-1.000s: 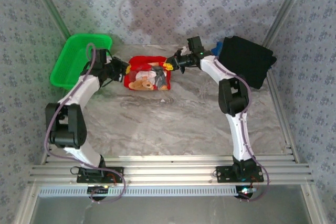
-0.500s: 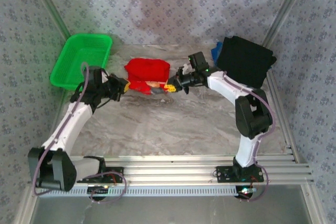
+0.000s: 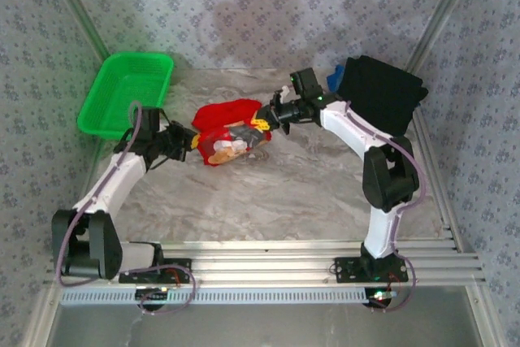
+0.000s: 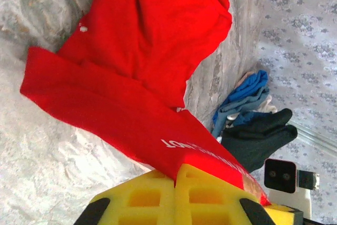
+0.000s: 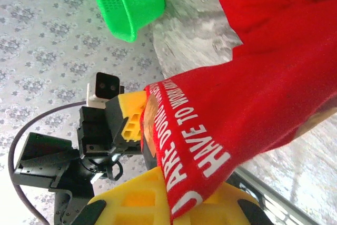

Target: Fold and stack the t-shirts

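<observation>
Both pairs of jaws are clamped on the red t-shirt [image 3: 228, 114], which hangs stretched between them in the middle of the overhead view: the left gripper [image 3: 195, 140] pinches its left end and the right gripper [image 3: 265, 118] pinches its right end. Each wrist view shows red cloth caught between yellow finger pads at the bottom edge, at the left gripper [image 4: 176, 185] and at the right gripper [image 5: 169, 196]. Beneath lies the grey marbled table [image 3: 268, 193], spanning the centre of the overhead frame. In the upper right, a folded black t-shirt [image 3: 382, 95] rests on the table's far corner. In the upper left sits a green mesh basket [image 3: 122, 91], apart from the cloth. The red t-shirt is crumpled, with a white-and-orange print showing along its lower side; white lettering on it runs across the right wrist view. A blue t-shirt [image 3: 334, 79] peeks out at the left edge of the black one, touching it, and the left wrist view shows the blue one [image 4: 245, 98] bunched just above the black one [image 4: 258, 138].
</observation>
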